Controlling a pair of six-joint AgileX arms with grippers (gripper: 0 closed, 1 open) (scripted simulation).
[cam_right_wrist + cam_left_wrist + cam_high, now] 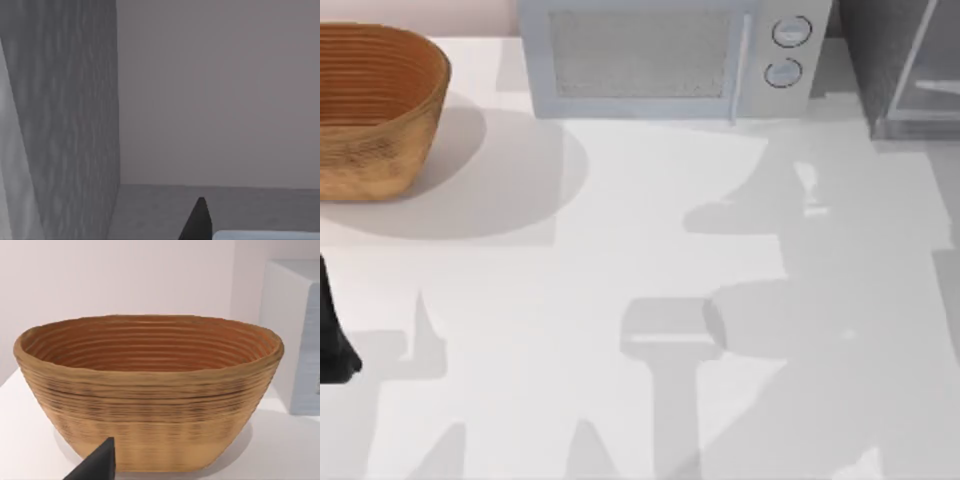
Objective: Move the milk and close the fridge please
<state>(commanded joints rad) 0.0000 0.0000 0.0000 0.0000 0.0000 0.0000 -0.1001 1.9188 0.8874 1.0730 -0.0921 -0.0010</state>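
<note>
Wide white table (620,260), bare across its middle. Fridge (905,65) cut off at the far right corner, door panel partly seen. Microwave (665,55) at the far edge beside it. Woven basket (375,110) far left. Left gripper (97,462) facing the basket, parked at the left edge; right gripper (197,220) close to a dark-grey fridge wall. Fingers' state on both: cannot tell.

Note that the top view's edge cuts off the fridge (905,65) at the right corner, the basket (375,110) at the left, and the microwave (670,55) along its top. You see one fingertip of each claw; their state is indeterminable.
</note>
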